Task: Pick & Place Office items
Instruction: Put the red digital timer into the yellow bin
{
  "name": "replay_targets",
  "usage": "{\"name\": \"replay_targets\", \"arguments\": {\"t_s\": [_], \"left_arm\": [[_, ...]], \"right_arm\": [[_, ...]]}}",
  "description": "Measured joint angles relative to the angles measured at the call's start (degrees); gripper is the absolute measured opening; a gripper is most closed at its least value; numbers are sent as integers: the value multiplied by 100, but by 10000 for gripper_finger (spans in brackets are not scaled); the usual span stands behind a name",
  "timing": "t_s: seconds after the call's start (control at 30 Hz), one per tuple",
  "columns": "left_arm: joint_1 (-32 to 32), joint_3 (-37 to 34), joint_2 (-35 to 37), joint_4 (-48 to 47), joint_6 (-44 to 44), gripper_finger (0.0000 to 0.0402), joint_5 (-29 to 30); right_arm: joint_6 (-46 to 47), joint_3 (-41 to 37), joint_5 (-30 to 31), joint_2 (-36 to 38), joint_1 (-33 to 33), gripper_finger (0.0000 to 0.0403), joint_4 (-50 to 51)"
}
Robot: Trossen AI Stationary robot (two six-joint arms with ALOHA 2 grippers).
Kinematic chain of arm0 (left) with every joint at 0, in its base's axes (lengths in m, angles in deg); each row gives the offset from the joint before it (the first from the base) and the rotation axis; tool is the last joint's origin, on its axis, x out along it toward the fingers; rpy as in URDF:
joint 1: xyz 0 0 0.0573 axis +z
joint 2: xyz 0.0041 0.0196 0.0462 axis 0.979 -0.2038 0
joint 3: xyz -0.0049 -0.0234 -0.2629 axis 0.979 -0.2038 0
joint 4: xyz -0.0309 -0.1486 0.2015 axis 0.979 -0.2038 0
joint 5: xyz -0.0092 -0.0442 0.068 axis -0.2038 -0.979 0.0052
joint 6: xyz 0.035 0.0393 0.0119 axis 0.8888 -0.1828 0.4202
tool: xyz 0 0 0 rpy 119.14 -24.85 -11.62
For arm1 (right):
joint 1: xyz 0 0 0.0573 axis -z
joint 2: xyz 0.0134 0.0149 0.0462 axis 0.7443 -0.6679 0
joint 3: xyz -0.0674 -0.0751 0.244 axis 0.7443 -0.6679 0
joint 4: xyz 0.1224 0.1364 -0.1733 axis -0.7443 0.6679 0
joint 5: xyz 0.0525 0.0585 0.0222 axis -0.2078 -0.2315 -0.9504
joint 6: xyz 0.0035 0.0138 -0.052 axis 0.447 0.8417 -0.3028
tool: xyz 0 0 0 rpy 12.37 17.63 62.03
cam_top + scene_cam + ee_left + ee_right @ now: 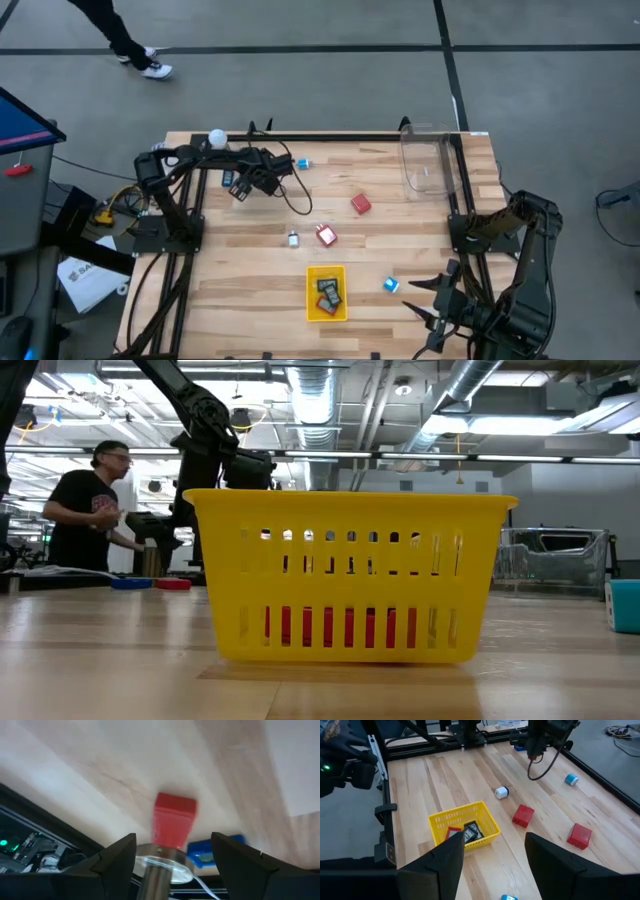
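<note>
- Left gripper (172, 852) hangs wide open over a small red block (173, 822) (a blue piece (212, 854) lies just beside) near the table's far left edge.
- Risk — a finger knocks the blue neighbour or the block skids away.
- Right gripper (492, 865) waits open; other items sit in the yellow basket (326, 293).

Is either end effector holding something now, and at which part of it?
Nothing is held. The left end effector is open, its fingers clear of a red piece on the table; the right end effector is open and empty.

Robotics lab: exposed ceiling ducts (320, 400), concrete floor (300, 80), wooden workbench (250, 290).
</note>
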Motion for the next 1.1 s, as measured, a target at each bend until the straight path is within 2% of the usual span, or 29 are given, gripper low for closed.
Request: {"name": "replay_targets", "arguments": {"t_s": [0.23,0.43,0.83,1.1], "left_arm": [[334,-7,0,-63,246,250,-185],[500,-93,0,348,553,250,-327],[532,-273,-2,651,573,250,-714],[539,-271,-355,720,598,250,-742]], "right_arm": [[118,7,165,2,2,203,2],[-2,124,357,0,4,203,29],[-33,214,438,0,6,203,254],[-26,214,437,0,-21,203,256]]}}
